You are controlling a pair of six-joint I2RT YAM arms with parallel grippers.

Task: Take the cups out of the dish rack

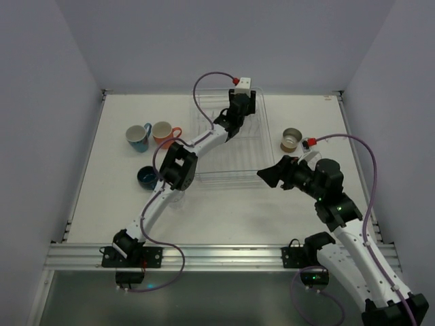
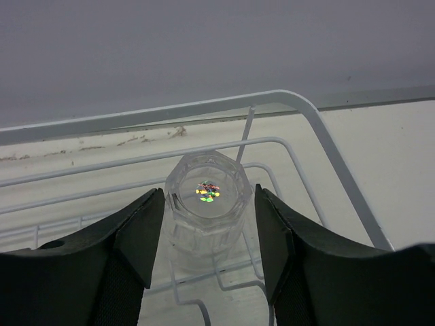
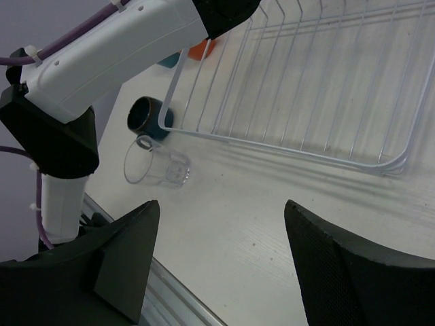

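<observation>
The dish rack of pale wire sits mid-table. My left gripper reaches into its far end, open, its fingers either side of an upturned clear tumbler that stands on the rack wires; the left gripper does not clamp it. My right gripper is open and empty at the rack's near right corner. On the table stand a blue mug, an orange mug, a dark blue mug and a brown cup. A clear tumbler stands upright.
In the right wrist view, the right gripper hovers over bare table near the rack's front rim, with the left arm's white link crossing at the upper left. A metal rail runs along the table's near edge.
</observation>
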